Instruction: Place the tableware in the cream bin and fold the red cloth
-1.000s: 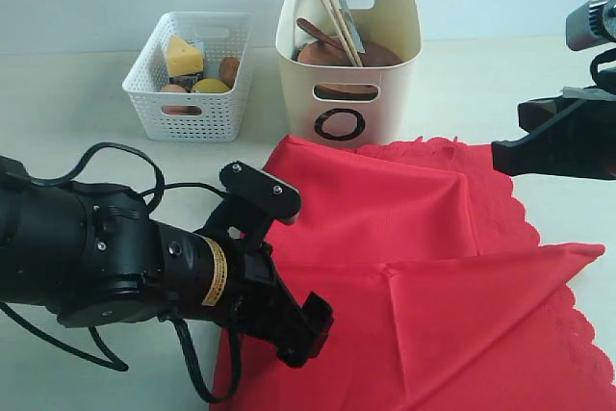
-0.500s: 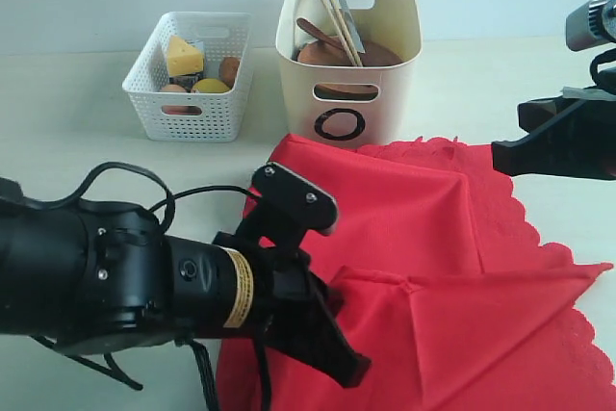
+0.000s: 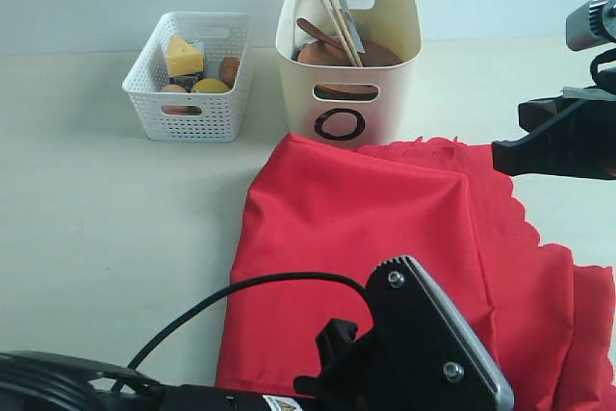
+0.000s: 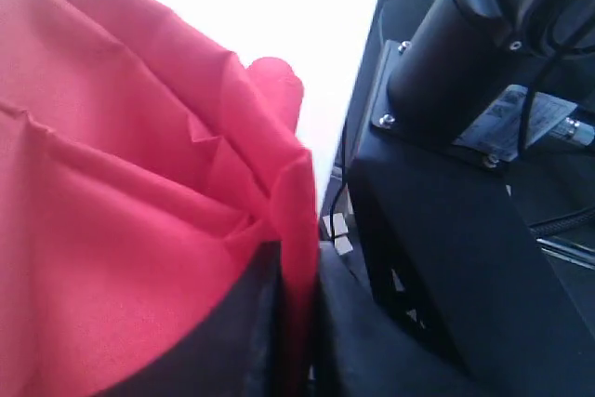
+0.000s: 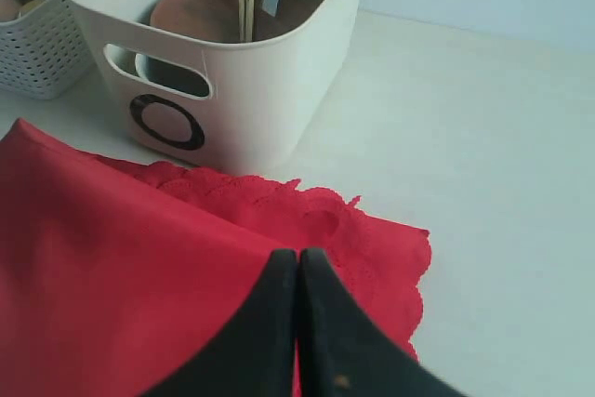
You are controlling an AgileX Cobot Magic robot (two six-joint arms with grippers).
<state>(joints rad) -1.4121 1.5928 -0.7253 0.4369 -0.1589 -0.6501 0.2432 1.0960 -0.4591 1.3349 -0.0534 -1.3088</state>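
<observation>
The red cloth (image 3: pixel 366 228) lies in front of the cream bin (image 3: pixel 385 93), its left part folded flat and its scalloped edge bunched at the right. My left gripper (image 4: pixel 296 323) is shut on a gathered fold of the red cloth (image 4: pixel 139 183). In the exterior view the left arm (image 3: pixel 423 353) fills the bottom edge and that gripper's fingers are out of the picture. My right gripper (image 3: pixel 498 155) is shut on nothing and hovers by the cloth's far right corner (image 5: pixel 372 239). The bin holds a brown plate (image 3: pixel 371 53), chopsticks (image 3: pixel 327 2), a knife (image 3: pixel 349 34) and a wooden spoon (image 3: pixel 318 31). The cup and bowl are hidden.
A white lattice basket (image 3: pixel 164 93) with a cheese wedge (image 3: pixel 183 55) and other food stands left of the bin. Pale tabletop (image 3: pixel 106 199) stretches left of the cloth. The left arm's cable (image 3: pixel 241 291) loops over the cloth's near part.
My left arm has swung right and toward the bottom edge, its gripper closing on a cloth fold. The flap that lay across the right side is now drawn in. The right arm stayed put.
</observation>
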